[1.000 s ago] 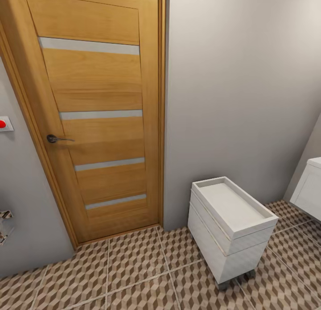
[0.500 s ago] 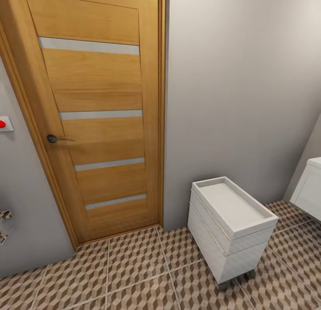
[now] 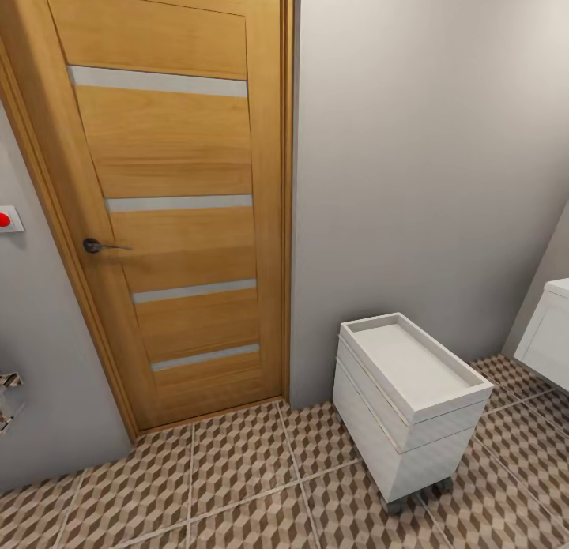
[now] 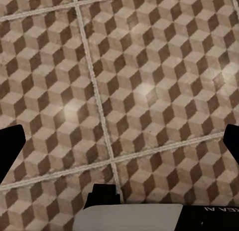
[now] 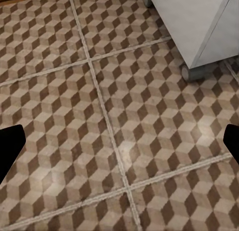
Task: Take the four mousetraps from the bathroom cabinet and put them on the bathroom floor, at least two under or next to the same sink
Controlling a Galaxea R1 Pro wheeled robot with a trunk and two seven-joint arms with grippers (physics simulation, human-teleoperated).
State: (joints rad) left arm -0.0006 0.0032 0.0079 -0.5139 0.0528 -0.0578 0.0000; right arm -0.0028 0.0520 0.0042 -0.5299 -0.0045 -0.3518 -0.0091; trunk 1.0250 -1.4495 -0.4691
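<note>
The mousetraps and the cabinet are out of view. The bathroom floor of brown, beige and white cube-pattern tiles spreads across the lower head view. A corner of the white wall-hung vanity that carries the bathroom sink pokes in at the right edge. My left gripper hangs open over bare tiles, its dark fingertips far apart. Over the tiles my right gripper is open too, with nothing between its fingertips.
A shut wooden door with a dark lever handle stands ahead on the left, a grey wall on the right. The small white wheeled drawer unit sits by that wall; its caster is near my right gripper.
</note>
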